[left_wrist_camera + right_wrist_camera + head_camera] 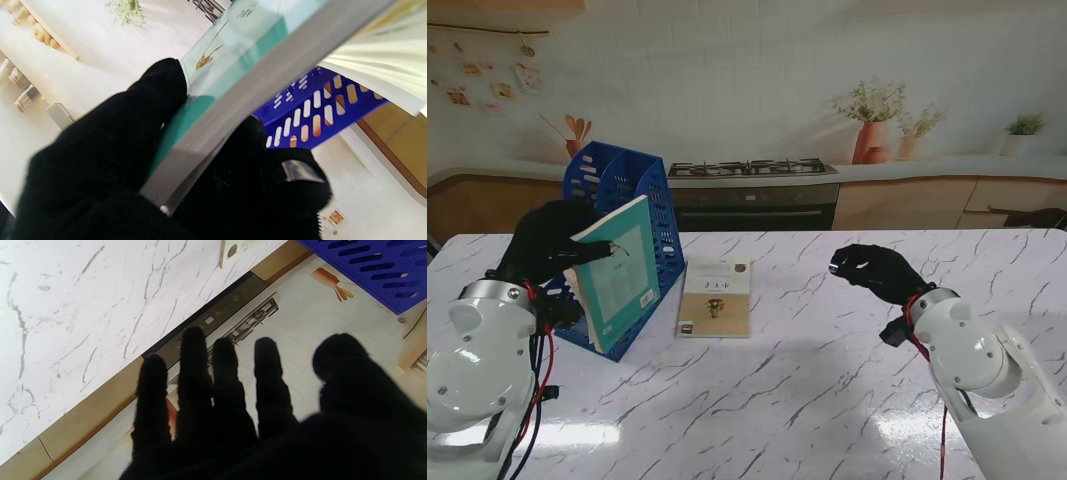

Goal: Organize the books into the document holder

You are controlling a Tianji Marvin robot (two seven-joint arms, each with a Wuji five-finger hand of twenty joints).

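A blue perforated document holder (627,195) stands on the marble table at the left. My black-gloved left hand (545,242) is shut on a teal-covered book (617,275), which it holds tilted in the air in front of the holder. The left wrist view shows thumb and fingers (153,100) pinching the teal book (233,66) near its page edge, with the holder's wall (313,113) behind. A second book with a cream and tan cover (715,296) lies flat just right of the holder. My right hand (875,268) hovers open over the table, holding nothing; its fingers (193,373) are spread.
The marble table (807,400) stretches toward me and to the right. Behind its far edge is a kitchen backdrop with a stove (752,190) and potted plants (872,120). The holder's corner (367,270) shows in the right wrist view.
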